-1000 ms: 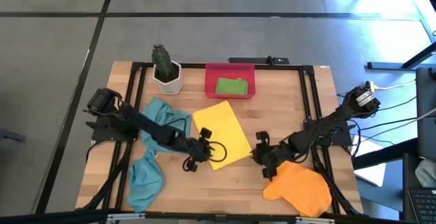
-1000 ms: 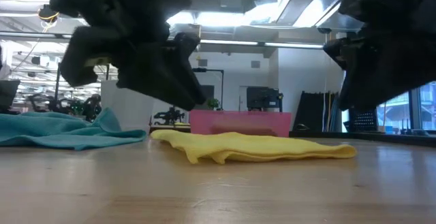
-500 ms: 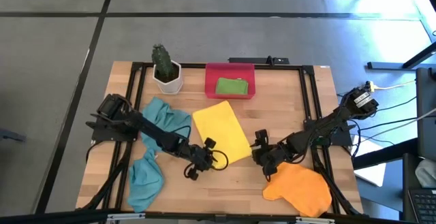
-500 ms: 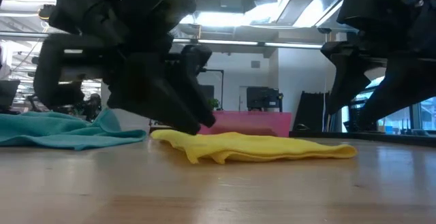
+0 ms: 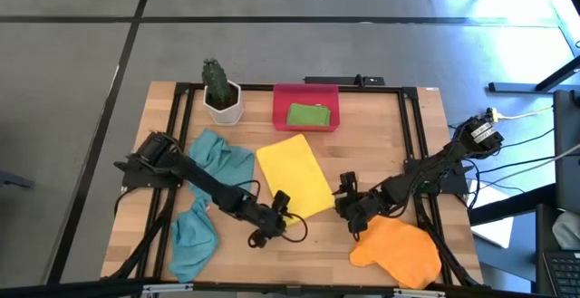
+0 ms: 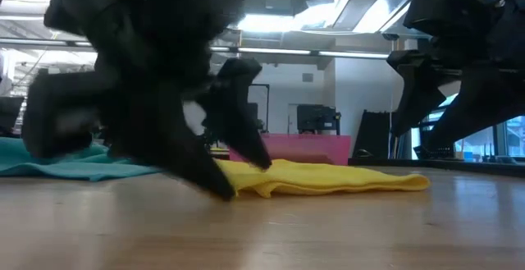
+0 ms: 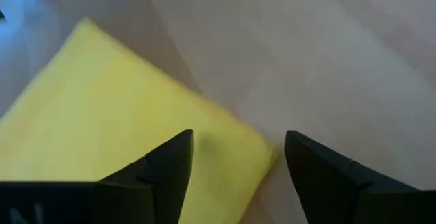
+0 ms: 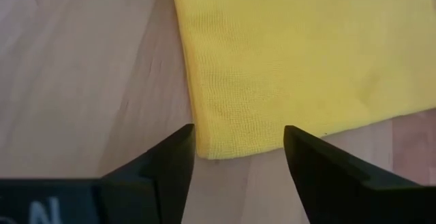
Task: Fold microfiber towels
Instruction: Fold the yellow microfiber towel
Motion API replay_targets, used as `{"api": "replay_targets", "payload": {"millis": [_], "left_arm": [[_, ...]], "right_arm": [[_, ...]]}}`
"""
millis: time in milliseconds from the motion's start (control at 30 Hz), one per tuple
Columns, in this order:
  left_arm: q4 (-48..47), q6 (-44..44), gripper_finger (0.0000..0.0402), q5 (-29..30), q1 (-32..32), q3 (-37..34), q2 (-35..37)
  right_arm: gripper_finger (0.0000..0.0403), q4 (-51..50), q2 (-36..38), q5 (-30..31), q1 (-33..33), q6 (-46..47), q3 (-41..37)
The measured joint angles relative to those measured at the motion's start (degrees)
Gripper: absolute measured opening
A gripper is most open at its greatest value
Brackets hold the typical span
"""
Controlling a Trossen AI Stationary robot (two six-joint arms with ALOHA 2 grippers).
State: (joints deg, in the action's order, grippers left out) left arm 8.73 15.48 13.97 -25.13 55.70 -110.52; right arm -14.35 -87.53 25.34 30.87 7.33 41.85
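Landmark: we place everything from the yellow towel [image 5: 294, 176], which lies folded in half in the middle of the wooden surface [image 5: 417, 135].

Done so far: we judge one towel finished, the lime green towel [image 5: 308, 115], which sits folded small inside the red tray [image 5: 280, 106] just beyond the yellow towel's far edge.

In hand: the yellow towel appears to be the current piece; it is already folded in half, with both arms at its near edge.

Left end effector [image 7: 238, 157]: spread, holding nothing, with the yellow towel's near corner lying between the fingers in the left wrist view; in the high view it sits at the towel's near-left corner.

Right end effector [image 8: 238, 149]: also spread and empty, poised over the yellow towel's other near corner, which lies flat on the wood.

Left to do: the teal-blue towels [image 5: 204, 198] lie rumpled in a heap to the left of the yellow towel, and we cannot tell from these views whether that heap is one cloth or two. The orange towel [image 5: 399, 251] lies crumpled nearer than the yellow towel and to its right, beside the right arm.

Progress: we judge the task early, with one folded, one partly folded, and the rest untouched.

Bystander: a potted cactus [image 5: 219, 92] stands beyond the yellow towel's far-left corner, beside the tray.
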Motion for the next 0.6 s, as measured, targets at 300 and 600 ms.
{"api": "replay_targets", "payload": {"millis": [300,600], "left_arm": [[-7.3,3.5,0.0225,5.1,-2.0,0.8,1.9],[-9.2,8.6,0.0225,12.1,-2.8,0.8,1.4]], "right_arm": [[0.0225,0.0,0.0,0.5,0.0,0.1,0.0],[0.0225,0.2,0.0,1.2,0.0,0.0,0.0]]}}
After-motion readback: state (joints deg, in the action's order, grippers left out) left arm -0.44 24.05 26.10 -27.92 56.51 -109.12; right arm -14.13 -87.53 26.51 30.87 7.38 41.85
